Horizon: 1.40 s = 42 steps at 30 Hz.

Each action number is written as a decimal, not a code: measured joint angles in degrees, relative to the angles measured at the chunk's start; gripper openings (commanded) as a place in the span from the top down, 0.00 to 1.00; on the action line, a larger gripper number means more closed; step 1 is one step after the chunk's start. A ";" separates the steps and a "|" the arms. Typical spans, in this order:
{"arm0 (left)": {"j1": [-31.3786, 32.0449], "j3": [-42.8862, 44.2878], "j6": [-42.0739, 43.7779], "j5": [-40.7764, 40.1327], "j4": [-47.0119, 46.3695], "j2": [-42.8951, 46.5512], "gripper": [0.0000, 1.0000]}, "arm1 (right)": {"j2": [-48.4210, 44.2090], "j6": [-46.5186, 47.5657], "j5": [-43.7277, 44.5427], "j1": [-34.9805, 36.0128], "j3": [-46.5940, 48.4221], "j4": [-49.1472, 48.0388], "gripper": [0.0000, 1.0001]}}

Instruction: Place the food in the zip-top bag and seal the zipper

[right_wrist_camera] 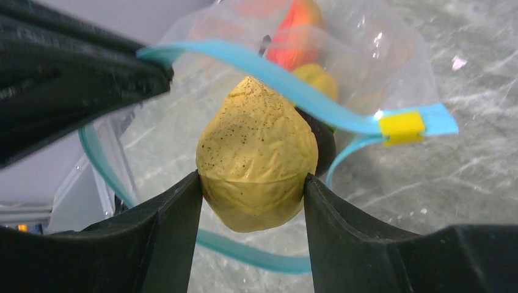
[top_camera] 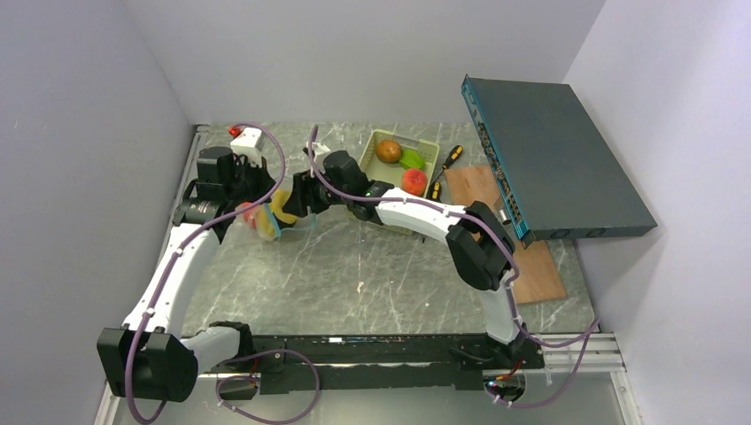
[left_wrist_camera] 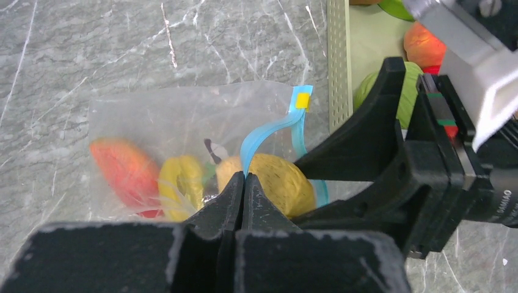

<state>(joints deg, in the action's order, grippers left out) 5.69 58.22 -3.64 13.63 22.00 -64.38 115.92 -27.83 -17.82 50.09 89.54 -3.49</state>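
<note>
My left gripper (left_wrist_camera: pixel 243 180) and right gripper (right_wrist_camera: pixel 253 183): matt black plastic, faintly grainy. Bag (left_wrist_camera: pixel 153 116): thin clear plastic, crinkly, shiny. Zipper (right_wrist_camera: pixel 293 85): smooth light blue plastic. Yellow fruit (right_wrist_camera: pixel 256 152) in my right gripper: dull skin, finely speckled. Worktop (left_wrist_camera: pixel 122 49): smooth grey marble look, slight sheen. Basket (top_camera: pixel 368 152): pale green plastic. Board (top_camera: pixel 540 266): matt brown wood.

Grey walls (top_camera: pixel 89 133), marbled grey tabletop (top_camera: pixel 372 266)

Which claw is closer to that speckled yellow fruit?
Right. The right gripper clamps the yellow fruit at the bag mouth; the left gripper pinches the blue zipper beside it.
</note>
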 measured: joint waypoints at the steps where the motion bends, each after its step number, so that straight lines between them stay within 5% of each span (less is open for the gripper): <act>1: 0.00 0.00 0.00 0.00 0.00 0.04 1.00 | 0.68 -0.20 0.44 0.00 1.07 0.15 0.72; 7: 0.00 0.00 0.00 -0.04 -0.09 0.15 1.00 | 5.14 -0.94 2.95 0.00 8.96 0.50 0.27; 12: 0.00 -0.02 -0.02 -0.07 -0.09 0.81 1.00 | 6.14 -1.77 4.33 0.00 10.38 0.94 0.12; 18: 0.02 -0.02 -0.02 -0.55 -0.09 0.92 1.00 | 6.05 -1.64 5.66 0.22 10.58 1.70 0.14; 34: 0.00 -0.02 -0.02 -1.49 -0.09 1.22 1.00 | -7.96 1.73 9.01 -0.11 -3.65 6.86 0.39; 42: 0.00 -0.02 -0.02 -1.51 -0.07 1.22 1.00 | -7.89 2.43 11.04 -1.31 -5.97 8.20 0.33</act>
<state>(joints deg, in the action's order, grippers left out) 5.69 58.19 -3.66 12.12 21.93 -63.16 108.03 -25.41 -6.79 48.77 83.57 4.71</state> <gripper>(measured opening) 0.013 0.622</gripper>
